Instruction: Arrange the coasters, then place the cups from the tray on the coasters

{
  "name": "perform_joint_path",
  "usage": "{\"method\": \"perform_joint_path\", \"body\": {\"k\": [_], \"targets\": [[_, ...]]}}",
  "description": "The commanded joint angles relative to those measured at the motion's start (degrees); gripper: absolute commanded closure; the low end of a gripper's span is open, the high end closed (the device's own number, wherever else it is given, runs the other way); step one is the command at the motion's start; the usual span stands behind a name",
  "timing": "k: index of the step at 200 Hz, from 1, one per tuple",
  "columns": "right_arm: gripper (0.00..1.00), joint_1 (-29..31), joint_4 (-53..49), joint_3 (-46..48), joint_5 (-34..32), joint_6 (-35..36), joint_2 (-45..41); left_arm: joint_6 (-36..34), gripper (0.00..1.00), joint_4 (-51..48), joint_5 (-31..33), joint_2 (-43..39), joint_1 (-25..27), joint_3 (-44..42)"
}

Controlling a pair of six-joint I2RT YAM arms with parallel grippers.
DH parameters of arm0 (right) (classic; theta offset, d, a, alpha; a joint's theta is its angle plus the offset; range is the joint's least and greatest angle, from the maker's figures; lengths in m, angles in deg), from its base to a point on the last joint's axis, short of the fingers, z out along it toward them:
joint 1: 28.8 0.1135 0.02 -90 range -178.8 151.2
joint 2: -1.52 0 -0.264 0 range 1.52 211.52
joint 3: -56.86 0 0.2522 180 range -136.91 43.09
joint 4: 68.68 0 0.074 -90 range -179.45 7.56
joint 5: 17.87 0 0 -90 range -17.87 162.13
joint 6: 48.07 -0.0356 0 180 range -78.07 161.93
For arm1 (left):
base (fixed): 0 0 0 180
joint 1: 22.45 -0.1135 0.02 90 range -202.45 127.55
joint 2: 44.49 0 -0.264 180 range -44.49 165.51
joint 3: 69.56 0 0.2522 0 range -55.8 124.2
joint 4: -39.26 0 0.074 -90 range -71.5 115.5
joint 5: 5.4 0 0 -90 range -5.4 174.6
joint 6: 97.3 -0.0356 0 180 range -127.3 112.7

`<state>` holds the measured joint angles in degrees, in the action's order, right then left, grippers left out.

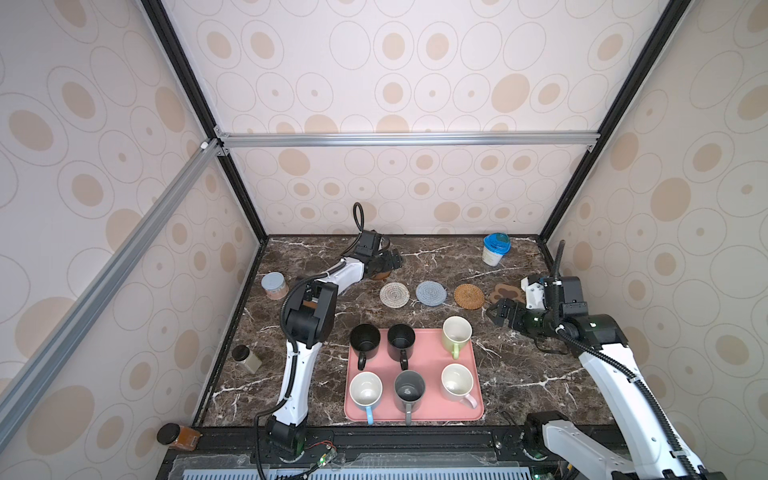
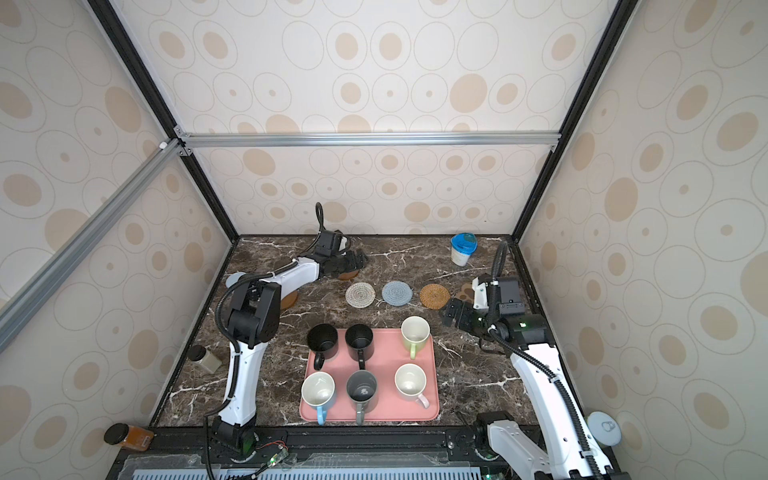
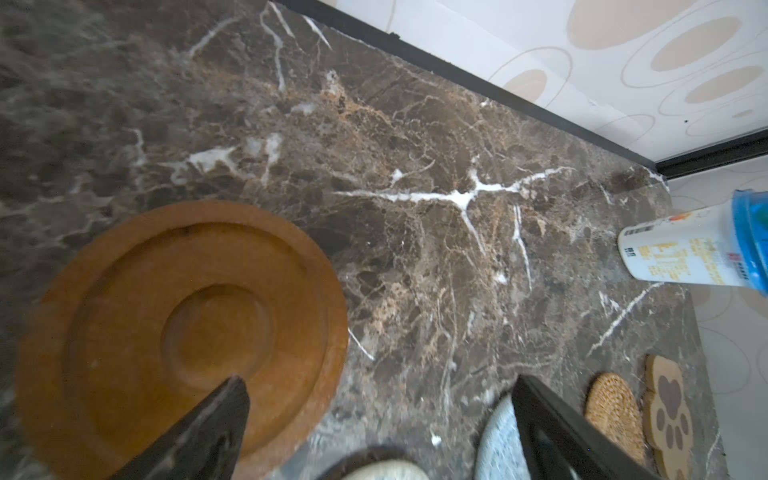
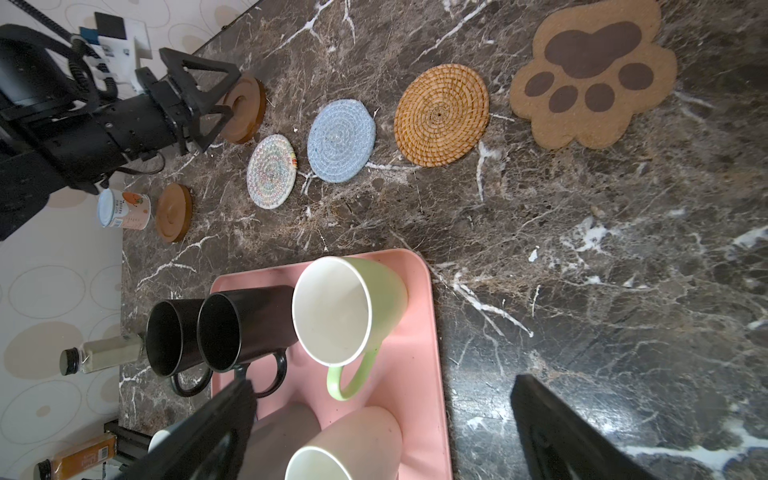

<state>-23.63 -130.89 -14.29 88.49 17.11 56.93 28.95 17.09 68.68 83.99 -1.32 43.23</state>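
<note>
At the far left of the table [image 1: 519, 374], the left gripper [image 1: 388, 262] hangs over one brown ringed disc [image 3: 183, 316]. Its fingers are apart and clamped on nothing; whether a tip touches the disc I cannot tell. The second brown disc [image 4: 174, 212] lies nearer and further left, just beside a grey-lidded jar [image 1: 274, 286] and under that arm's elbow.

Four coasters form a row across the middle: a whitish woven mat [image 1: 394, 294], a grey-blue woven mat [image 1: 431, 293], a rattan round [image 1: 469, 296] and a paw-shaped mat [image 1: 505, 293] at the right end. The right gripper [image 1: 496, 314], fingers wide and empty, hovers just on the near side of the paw-shaped mat.

All six cups stand on the pink tray [image 1: 430, 357], near and central:
- **Far row:** two black cups [image 1: 365, 338] [image 1: 401, 338] and a green cup [image 1: 457, 332].
- **Near row:** a blue cup [image 1: 365, 390], a dark grey cup [image 1: 409, 388] and a pink cup [image 1: 457, 382].

The likely trouble is the brown ringed disc. It is thin and flat on hard marble, so closing fingers may skid over it or shove it toward the far wall instead of lifting it. Dragging it into the row could nudge the whitish woven mat out of line. Reaching for the second brown disc risks tipping the grey-lidded jar.
</note>
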Motion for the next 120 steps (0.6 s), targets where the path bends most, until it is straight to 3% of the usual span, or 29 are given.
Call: {"method": "perform_joint_path", "body": {"k": [1, 82, 120], "targets": [[0.00, 0.34, -0.59, -2.41, -0.86, 0.36, 1.11, -1.36, 0.00, 3.92, 1.24, -8.19, 0.67, -4.89], [0.00, 0.62, 3.13, -11.47, 8.32, 0.67, 13.44, 0.91, 0.00, 12.80, 5.41, -32.50, 0.26, -32.11], [0.00, 4.37, 5.99, -17.95, 9.97, 1.01, 22.70, 4.85, 0.00, 17.22, 6.91, -42.48, -0.91, -43.42]]}}
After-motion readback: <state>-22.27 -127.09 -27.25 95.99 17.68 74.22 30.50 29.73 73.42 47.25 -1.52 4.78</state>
